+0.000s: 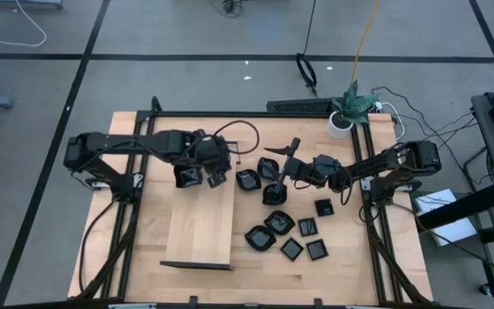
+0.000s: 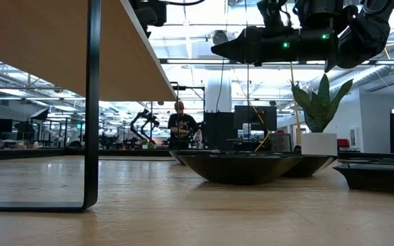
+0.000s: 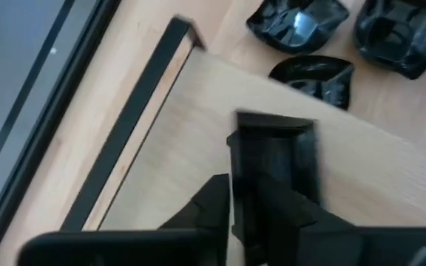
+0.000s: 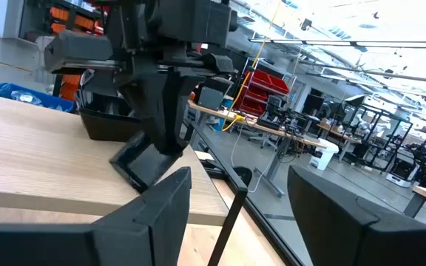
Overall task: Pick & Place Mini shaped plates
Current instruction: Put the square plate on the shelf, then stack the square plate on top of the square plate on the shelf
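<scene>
Pale wooden table (image 1: 144, 249) carried everything. Raised wooden board (image 1: 200, 225) on dark metal legs stood left of centre. Cluster of mini shaped plates (image 1: 282, 225) lay right of board, directly on tabletop, several touching, some apart. White pot with green plant (image 1: 343, 120) stood at far right corner. Black frame rails (image 1: 256, 114) ran along table's edges.
</scene>
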Motion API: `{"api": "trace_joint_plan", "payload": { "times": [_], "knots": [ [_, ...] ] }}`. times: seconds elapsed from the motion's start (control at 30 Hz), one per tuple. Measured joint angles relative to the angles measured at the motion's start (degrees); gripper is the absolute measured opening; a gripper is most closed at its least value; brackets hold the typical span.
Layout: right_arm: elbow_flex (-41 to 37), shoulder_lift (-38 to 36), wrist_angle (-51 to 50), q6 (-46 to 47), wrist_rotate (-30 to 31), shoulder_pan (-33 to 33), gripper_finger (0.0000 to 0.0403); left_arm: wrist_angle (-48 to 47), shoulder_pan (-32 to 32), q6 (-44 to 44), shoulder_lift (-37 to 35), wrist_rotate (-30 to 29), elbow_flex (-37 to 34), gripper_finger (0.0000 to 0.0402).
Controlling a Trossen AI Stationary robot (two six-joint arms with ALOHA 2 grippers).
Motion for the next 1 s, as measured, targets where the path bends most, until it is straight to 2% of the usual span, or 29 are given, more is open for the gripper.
{"api": "trace_joint_plan", "payload": {
  "times": [0.2, 0.3, 0.47, 0.53, 0.63, 0.77, 0.87, 1.0],
  "knots": [
    [0.0, 0.0, 0.0, 0.0, 0.0, 0.0, 0.0212, -1.5, 0.0, -1.6, 0.0, -3.4, 0.0, 0.0122],
    [0.0, 0.0, 0.0, 0.0, 0.0, 0.0, 0.0212, -1.3, -0.3, -0.1, -1.3, -7.0, 0.0, 0.0147],
    [0.0, 0.0, -0.1, 0.0, 0.0, 0.0, 0.0212, 2.9, -2.6, 2.6, -7.3, -15.1, 0.0, 0.0178],
    [0.0, 0.0, -0.5, 0.0, 0.0, 0.0, 0.0212, 5.1, -4.1, 4.6, -10.5, -16.5, 0.0, 0.0184],
    [0.1, -0.1, -1.5, 0.2, 0.0, 0.0, 0.0212, 9.8, -6.3, 6.9, -15.6, -16.5, -2.8, 0.0186],
    [0.1, -0.4, -4.0, 2.9, 0.0, 0.1, 0.0212, 19.4, -9.2, 7.9, -23.9, -16.3, -13.1, 0.0186],
    [0.5, -3.8, -13.0, 6.5, 0.0, 1.2, 0.0212, 27.7, -11.0, 8.1, -30.8, -16.2, -23.3, 0.0186],
    [5.8, -11.1, -42.3, 13.6, -0.1, 4.6, 0.0212, 39.3, -13.3, 10.0, -39.5, -14.1, -34.2, 0.0186]
  ]
}}
